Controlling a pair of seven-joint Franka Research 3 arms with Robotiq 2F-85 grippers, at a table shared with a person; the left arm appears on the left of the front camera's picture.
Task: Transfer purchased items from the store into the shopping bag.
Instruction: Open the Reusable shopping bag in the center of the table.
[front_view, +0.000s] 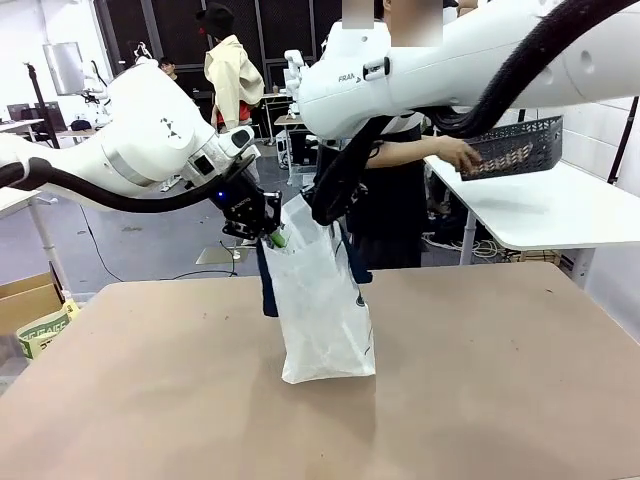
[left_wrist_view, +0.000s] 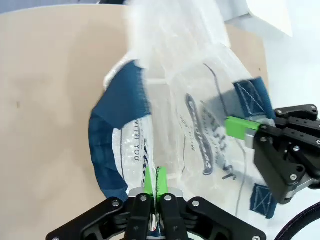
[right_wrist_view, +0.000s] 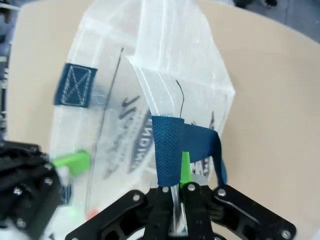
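Observation:
The shopping bag, whitish and translucent with navy straps, stands upright in the middle of the brown table. My left gripper is shut on the bag's left rim; in the left wrist view its green pads pinch the plastic beside a navy strap. My right gripper is shut on the opposite rim, with a navy strap between its fingers. In the front view the right arm reaches across to the bag's top. A person's hand holds the store, a dark mesh basket, up at the far right.
A white table stands behind the brown one at the right, under the basket. A cardboard box sits on the floor at the left. The person stands just beyond the bag, and other people are farther back.

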